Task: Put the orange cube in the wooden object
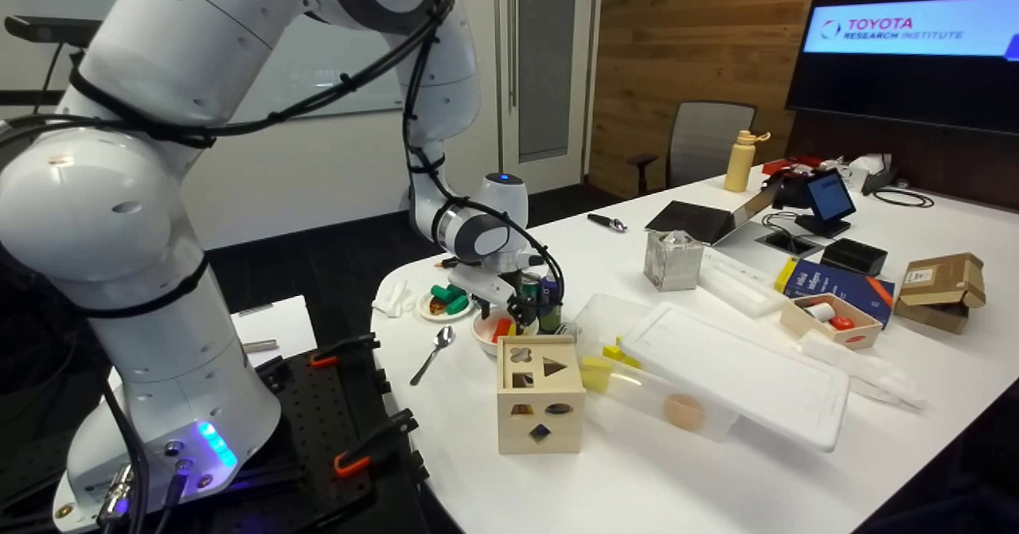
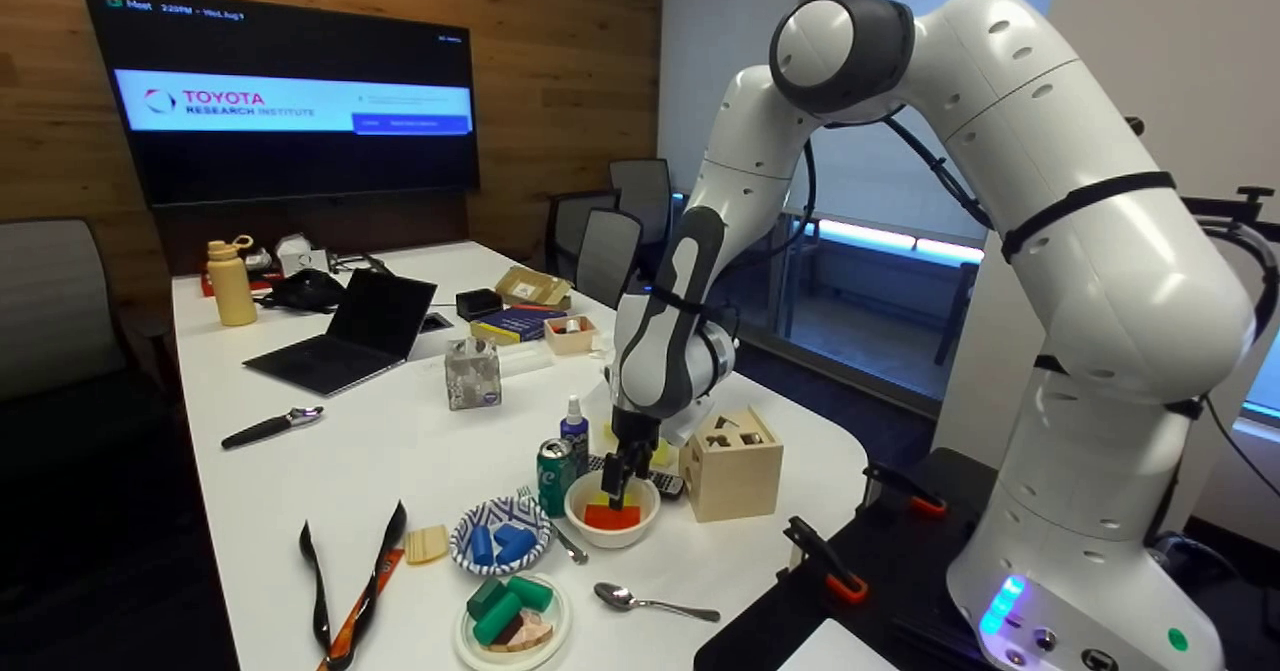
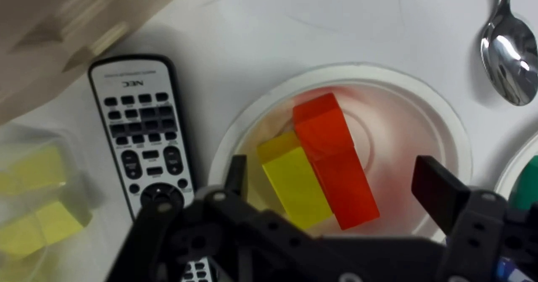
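The orange cube shows as an orange-red block [image 3: 346, 177] with a seam across it, perhaps two pieces end to end. It lies in a white bowl [image 3: 357, 72] against a yellow block [image 3: 294, 185]. The orange block also shows in both exterior views [image 1: 501, 329] [image 2: 612, 518]. The wooden object, a light-wood box with shaped holes [image 1: 540, 397] [image 2: 738, 476], stands upright beside the bowl; part of it shows blurred at the top left of the wrist view [image 3: 63, 30]. My gripper [image 3: 330, 175] is open and empty above the bowl, its fingers on either side of the blocks.
A remote [image 3: 145, 126] lies between bowl and box. A soda can [image 2: 555, 476] and spray bottle [image 2: 574, 431] stand close to the bowl. A spoon [image 2: 650, 601], plate of green blocks [image 2: 465, 641], patterned bowl [image 2: 465, 558] and clear bin with white lid [image 1: 740, 371] are around.
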Action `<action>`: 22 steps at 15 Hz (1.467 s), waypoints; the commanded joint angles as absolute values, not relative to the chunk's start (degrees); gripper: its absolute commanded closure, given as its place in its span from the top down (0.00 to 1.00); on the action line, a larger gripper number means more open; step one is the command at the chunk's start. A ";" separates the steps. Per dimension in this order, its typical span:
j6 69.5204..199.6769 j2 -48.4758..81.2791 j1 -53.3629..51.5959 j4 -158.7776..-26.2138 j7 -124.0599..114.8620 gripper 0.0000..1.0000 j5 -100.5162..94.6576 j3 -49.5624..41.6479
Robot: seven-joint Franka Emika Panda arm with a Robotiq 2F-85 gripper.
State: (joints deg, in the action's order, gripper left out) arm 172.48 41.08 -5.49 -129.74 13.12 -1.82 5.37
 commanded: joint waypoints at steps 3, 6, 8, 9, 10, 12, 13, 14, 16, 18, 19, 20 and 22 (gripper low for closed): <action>171.68 44.04 -4.08 -126.47 11.24 1.00 -2.97 6.70; 171.36 44.31 -4.69 -126.21 10.63 1.00 -2.91 6.24; 171.08 44.14 -4.71 -126.42 10.40 1.00 -2.80 6.26; 170.77 44.21 -4.58 -126.36 10.42 1.00 -2.76 6.41; 170.34 44.37 -4.39 -126.19 10.46 1.00 -2.72 6.64; 169.58 44.59 -4.31 -125.95 10.02 1.00 -2.59 6.81; 169.18 44.69 -4.18 -125.87 9.97 1.00 -2.57 7.03; 168.87 44.84 -4.20 -125.75 9.92 1.00 -2.56 7.11; 168.29 45.13 -4.27 -125.54 9.89 1.00 -2.55 7.12; 167.86 45.12 -4.58 -125.59 9.63 1.00 -2.53 6.78; 167.76 45.08 -4.75 -125.61 9.48 0.97 -2.54 6.60; 167.75 45.11 -4.70 -125.60 9.48 0.74 -2.53 6.61; 167.76 45.27 -4.63 -125.49 9.21 0.69 -2.53 6.58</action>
State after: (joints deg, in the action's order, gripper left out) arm 169.70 45.11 -4.98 -126.49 11.23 -1.82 6.36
